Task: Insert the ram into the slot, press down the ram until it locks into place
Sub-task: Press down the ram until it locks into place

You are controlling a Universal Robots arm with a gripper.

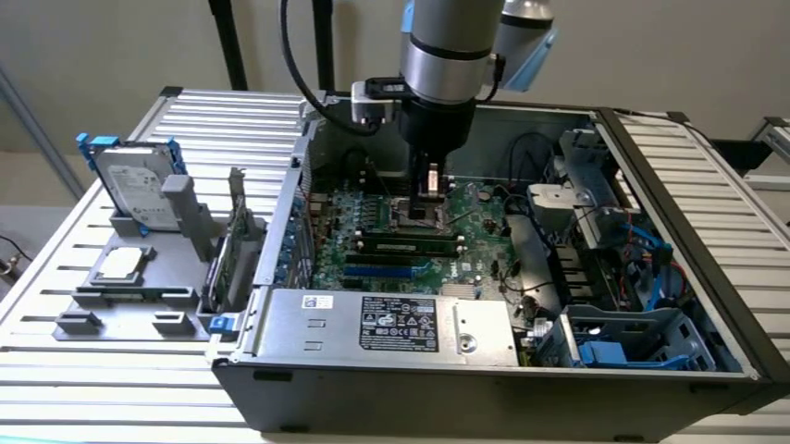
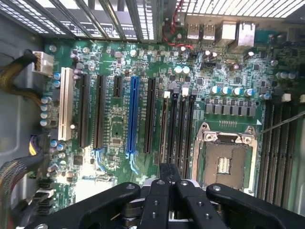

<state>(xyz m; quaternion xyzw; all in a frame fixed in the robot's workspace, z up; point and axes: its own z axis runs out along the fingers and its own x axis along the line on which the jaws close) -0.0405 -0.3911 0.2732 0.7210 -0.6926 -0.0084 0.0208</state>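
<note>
Overhead, the fingers (image 1: 434,181) hang together above the motherboard (image 1: 487,227), ram (image 1: 405,246) already seated; labels unreadable.

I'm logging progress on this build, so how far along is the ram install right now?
Looks done: the ram already stands in the slot. In hand: nothing visible; the gripper hangs above the motherboard near the processor socket. Left: I cannot tell whether the end clips have locked.

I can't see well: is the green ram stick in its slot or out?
In. The ram stands on edge in the black slot, between its white end clips. Whether it is locked, cannot tell.
</note>
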